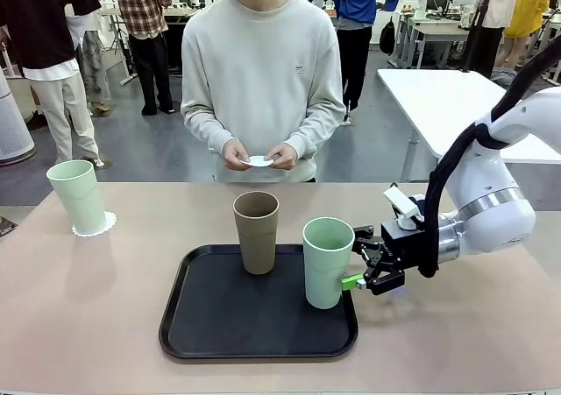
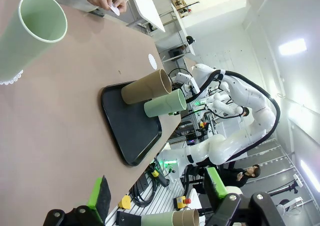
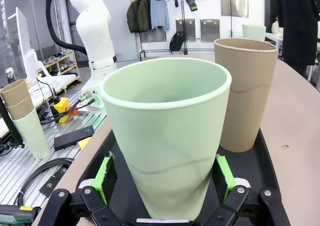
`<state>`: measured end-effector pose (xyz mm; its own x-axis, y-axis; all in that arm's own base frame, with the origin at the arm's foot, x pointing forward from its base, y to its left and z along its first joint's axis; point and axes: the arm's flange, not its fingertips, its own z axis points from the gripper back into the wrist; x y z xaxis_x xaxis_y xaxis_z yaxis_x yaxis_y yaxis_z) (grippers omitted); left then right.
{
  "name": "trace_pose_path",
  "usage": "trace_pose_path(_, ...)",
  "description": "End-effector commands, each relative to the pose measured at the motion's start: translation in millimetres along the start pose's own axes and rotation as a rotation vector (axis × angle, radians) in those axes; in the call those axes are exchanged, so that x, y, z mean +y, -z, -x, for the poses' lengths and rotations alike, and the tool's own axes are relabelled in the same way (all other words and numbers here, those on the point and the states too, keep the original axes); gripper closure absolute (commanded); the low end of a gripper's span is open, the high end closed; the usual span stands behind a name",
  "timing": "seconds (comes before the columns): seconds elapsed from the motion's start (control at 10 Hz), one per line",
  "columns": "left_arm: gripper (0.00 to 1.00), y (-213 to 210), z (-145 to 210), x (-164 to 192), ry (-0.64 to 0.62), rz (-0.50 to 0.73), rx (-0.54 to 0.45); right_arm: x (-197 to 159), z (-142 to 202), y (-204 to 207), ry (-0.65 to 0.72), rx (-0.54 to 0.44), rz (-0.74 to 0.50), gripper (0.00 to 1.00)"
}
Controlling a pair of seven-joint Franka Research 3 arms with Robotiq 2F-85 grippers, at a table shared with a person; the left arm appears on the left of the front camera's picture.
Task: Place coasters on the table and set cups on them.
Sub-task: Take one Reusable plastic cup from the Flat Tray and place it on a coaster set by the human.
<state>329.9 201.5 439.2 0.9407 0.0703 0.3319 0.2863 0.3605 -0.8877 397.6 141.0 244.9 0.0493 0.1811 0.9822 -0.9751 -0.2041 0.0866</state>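
**Mint cup straddled, not yet gripped**

Right gripper (image 1: 361,266) is spread around the mint cup (image 1: 328,264) at the black tray's (image 1: 219,334) right front. Left gripper (image 2: 155,191) is spread, empty. Risk judged: pads could slide on the tapered wall, tipping it into the brown cup (image 1: 256,233) behind. Both appear empty. Second mint cup (image 1: 77,195) rests on a coaster (image 1: 95,227) left of the tray.

I'm seeing pale mint green on the far-left cup (image 1: 77,195), and plain white with a scalloped, lacy edge on the coaster (image 1: 95,227) under it. The tray (image 1: 219,325) is showing matte black, carrying a tan brown cup (image 1: 256,231) and a second mint green cup (image 1: 327,262). The table (image 1: 88,307) is reading beige-pink. The right gripper (image 1: 354,262) is showing black with bright green pads (image 3: 224,172). The person's sweatshirt (image 1: 263,80) is looking light grey.
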Motion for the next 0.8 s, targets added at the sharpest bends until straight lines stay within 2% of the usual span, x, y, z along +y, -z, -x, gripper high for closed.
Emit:
trace_pose_path(0.0, 0.00, -1, -1, -2, 0.000, 0.006, -0.011, -8, 0, 13, 0.013, 0.001, 0.011, 0.00)
trace_pose_path(0.7, 0.00, -1, -1, -2, 0.000, 0.006, -0.011, -20, 1, 35, 0.027, -0.009, -0.020, 0.00)
